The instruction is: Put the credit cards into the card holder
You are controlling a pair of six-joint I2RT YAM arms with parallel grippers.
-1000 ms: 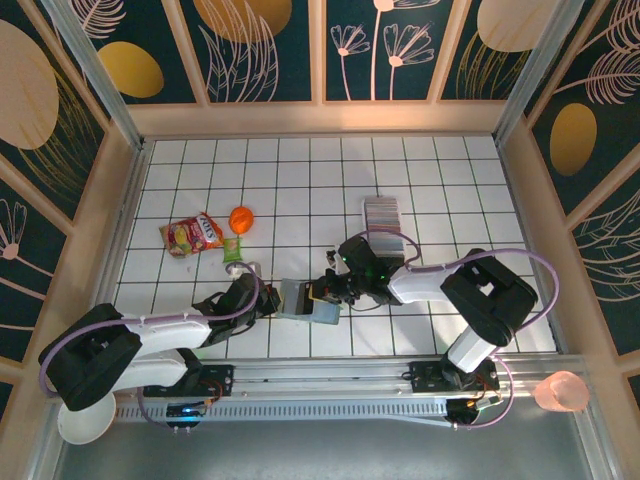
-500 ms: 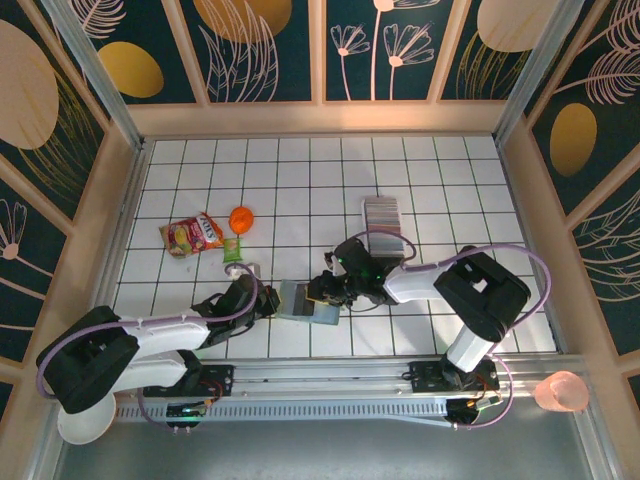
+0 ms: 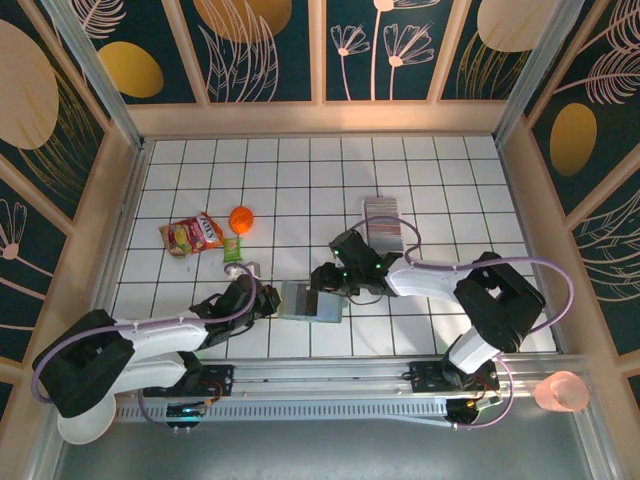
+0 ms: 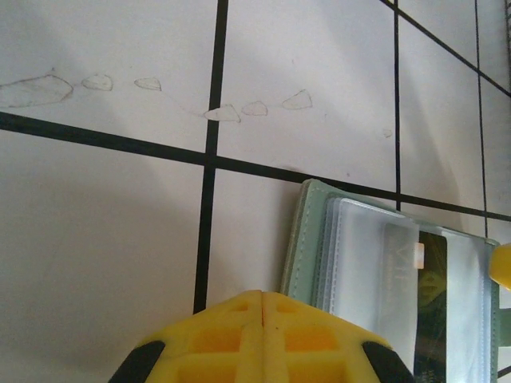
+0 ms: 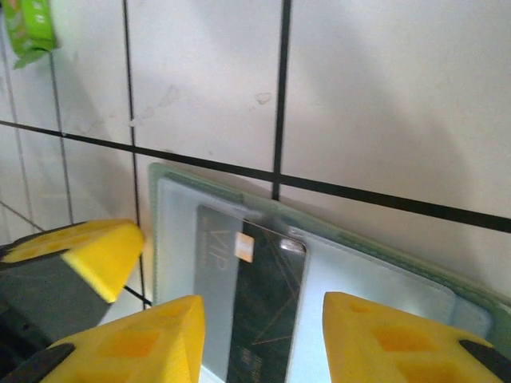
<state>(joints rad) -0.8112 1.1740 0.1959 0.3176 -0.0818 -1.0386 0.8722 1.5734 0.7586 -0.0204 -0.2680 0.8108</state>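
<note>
Bright, even overhead light casts soft shadows across the white tiled table [image 3: 300,170], while both wrist views show dimmer diagonal shadow bands and blurred yellow fingers [image 4: 215,339] along the lower edge.

The left arm [image 3: 150,335] and right arm [image 3: 440,282] are built alike: smooth white link shells joined by bulky black joint housings, each trailed by a lilac cable looping from link to link. Black base plates are bolted onto the grey metal rail [image 3: 330,378]. The left fingers [image 4: 215,339] and right fingers [image 5: 391,335] are bright yellow moulded blocks with recessed square pockets, backed by black mounts.
</note>
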